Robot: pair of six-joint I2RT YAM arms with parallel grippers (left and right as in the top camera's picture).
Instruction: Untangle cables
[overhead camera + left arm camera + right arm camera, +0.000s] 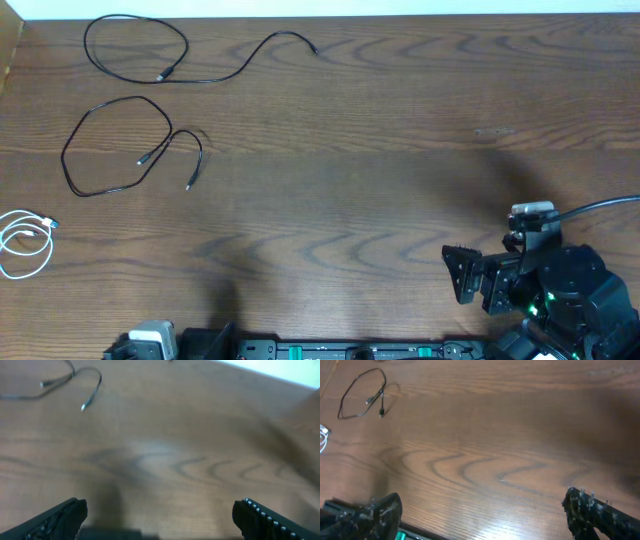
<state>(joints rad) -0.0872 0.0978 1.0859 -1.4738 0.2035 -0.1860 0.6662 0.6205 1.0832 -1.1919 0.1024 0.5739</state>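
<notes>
Spotting three thin cables, lying apart at ten o'clock on the bench (400,180). Upper black cable (186,45): one loop, tail stretched nine-to-three, plug toward three. Lower black cable (72,130): open loop, ends aimed near six. White cable (28,233): small coil at nine. Left jaws and right jaws gaping wide, gripping nothing.

Soft even light; overhead sharp; left wrist view motion-blurred.

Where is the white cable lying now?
In the overhead view, the white cable lies coiled at the left edge of the table, apart from the nearer black cable.
</notes>
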